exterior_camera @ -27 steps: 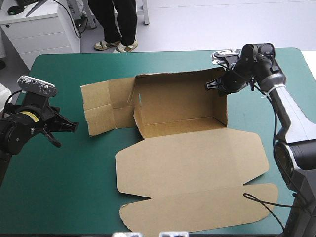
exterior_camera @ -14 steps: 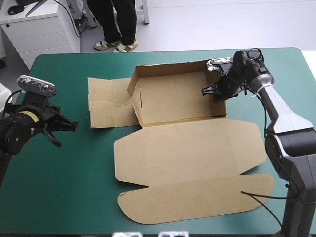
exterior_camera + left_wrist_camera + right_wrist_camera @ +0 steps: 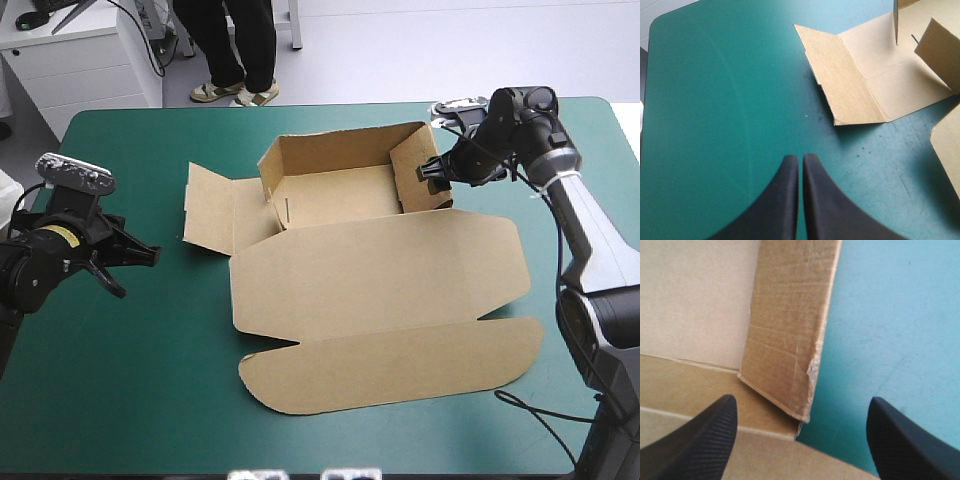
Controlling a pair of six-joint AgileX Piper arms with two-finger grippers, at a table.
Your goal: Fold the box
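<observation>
So, the box sits mid-table on the teal-green cover. Its far part is raised into a tray, the lid lies flat on its near side, and its left-end flaps lie out, one tilted up. At the box's right end wall the right gripper is spread wide, the wall's corner between its fingers, probably not touching, hard to tell. Well off the box's left flaps, the left gripper is pressed together, empty.

Right arm: black joints, silver-grey links. Left arm: black, yellow band. Right pincer: black, finely ribbed fingers.
</observation>
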